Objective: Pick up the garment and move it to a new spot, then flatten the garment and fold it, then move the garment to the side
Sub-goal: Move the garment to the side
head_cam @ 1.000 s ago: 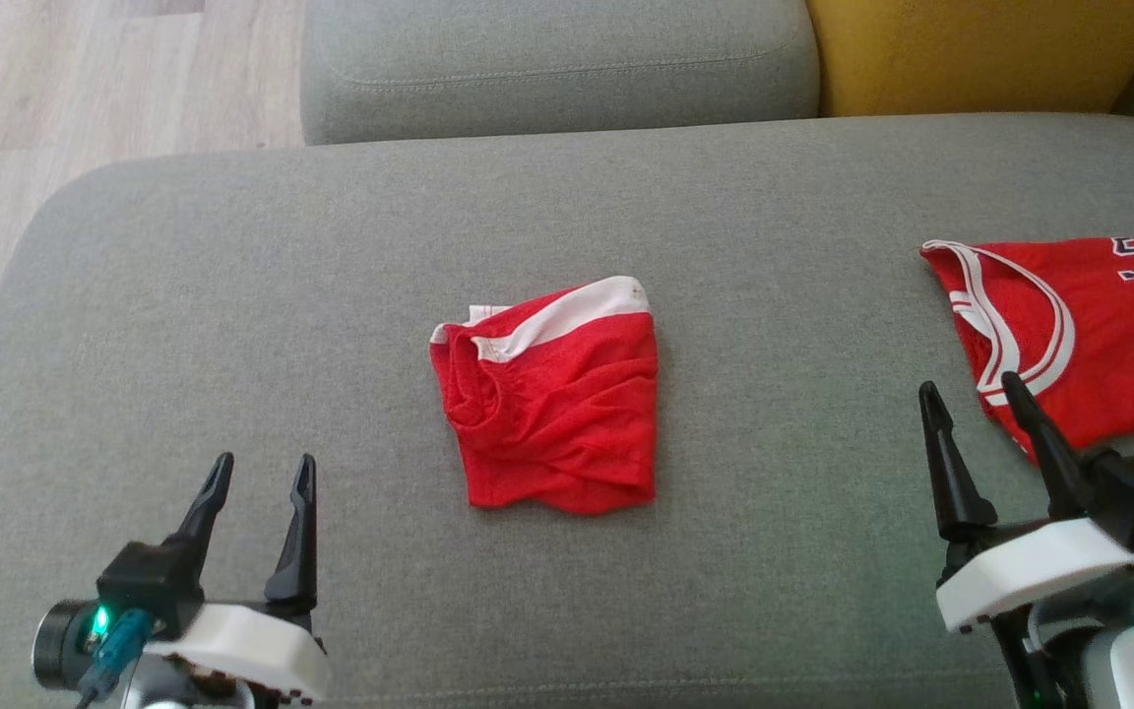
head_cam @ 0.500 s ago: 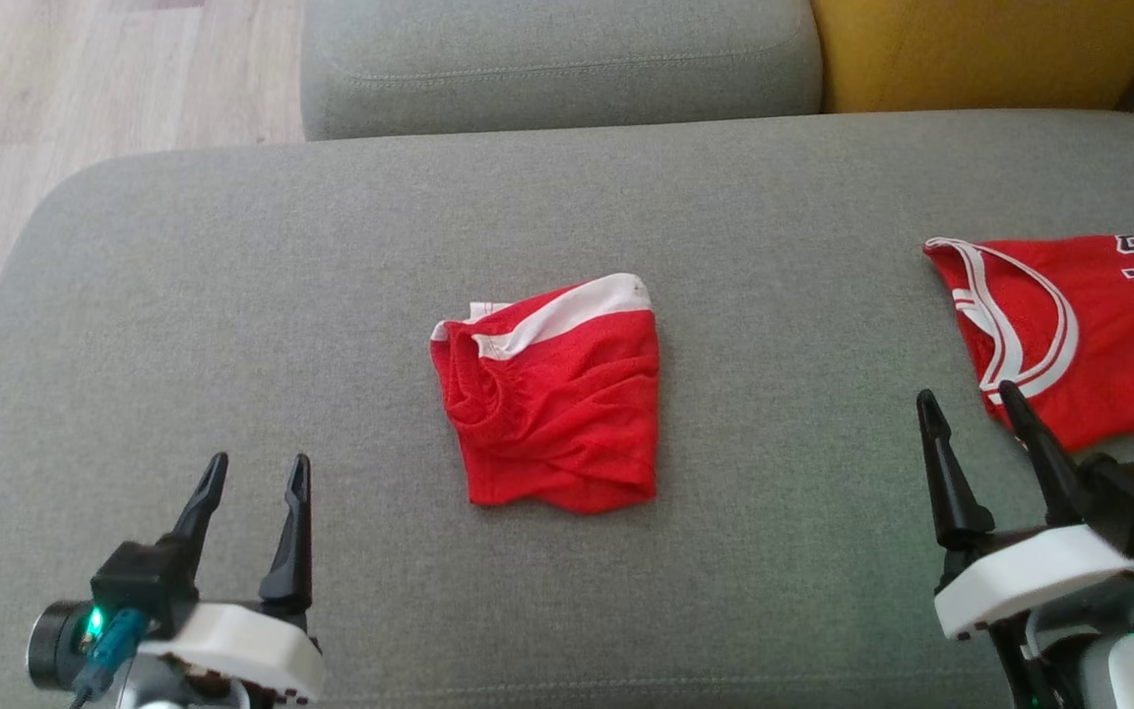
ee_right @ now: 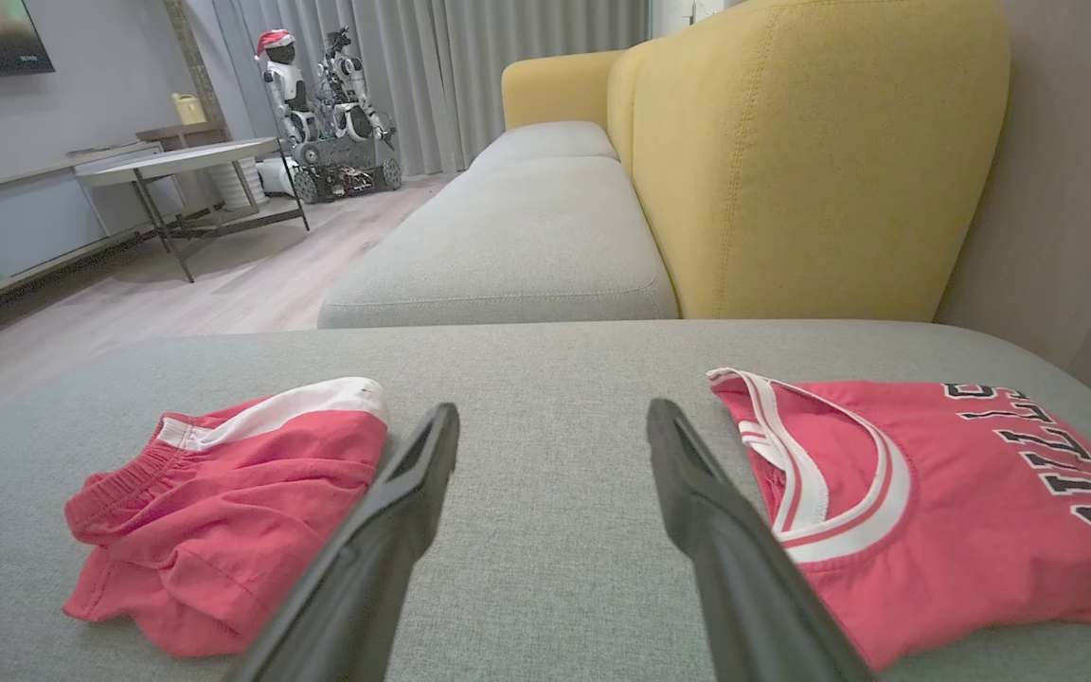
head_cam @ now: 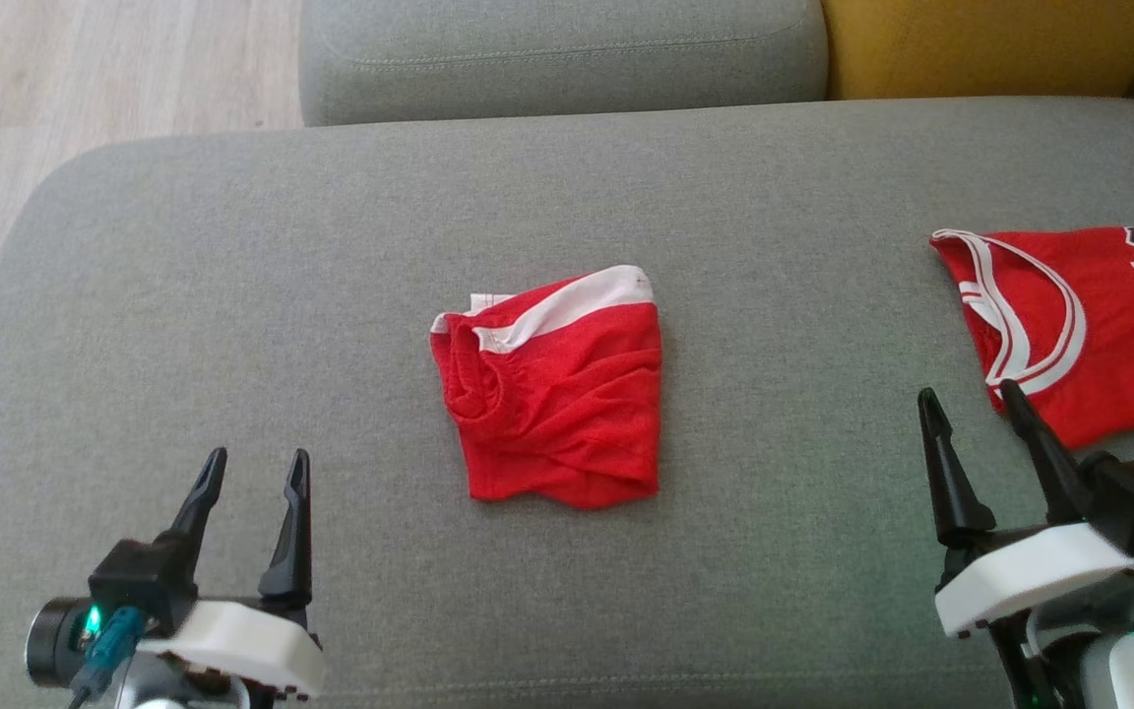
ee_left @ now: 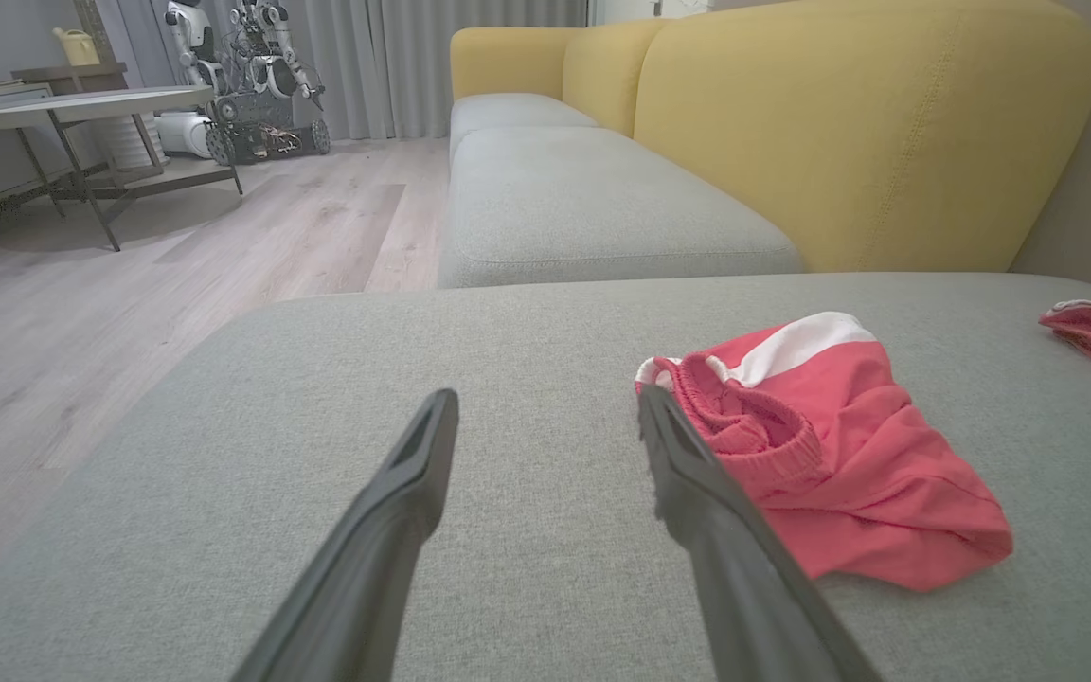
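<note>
1. Facing a grey sofa seat [head_cam: 232,295], the robot holds both grippers low at the near edge. The red shorts [head_cam: 552,394] lie in the middle of the cushion, between the two arms and well apart from both.
2. From the left gripper [head_cam: 259,461] the shorts lie ahead and to its right. In the left wrist view that gripper [ee_left: 545,398] aims at bare cushion, with the shorts [ee_left: 820,455] just past its right finger.
3. From the right gripper [head_cam: 968,392] the shorts lie to its left and farther away, so the left arm looks the nearer one. In the right wrist view the gripper [ee_right: 553,409] points between the shorts [ee_right: 223,502] and a red jersey [ee_right: 934,493].
4. Both grippers are released, fingers spread wide, grasping nothing.
5. The shorts form a nearly square bundle (no strong long axis). A white band runs along the far edge, sloping up towards the robot's right, and the gathered elastic waistband opens towards the robot's left. The cloth is thin, doubled over and creased, with a wavy near edge.
6. The jersey [head_cam: 1079,325] lies flat at the right of the cushion, just beside the right gripper. It has white trim and dark lettering, cut off by the edge of the picture.
7. Judging by their central place, the shorts seem to be the garment to handle.
</note>
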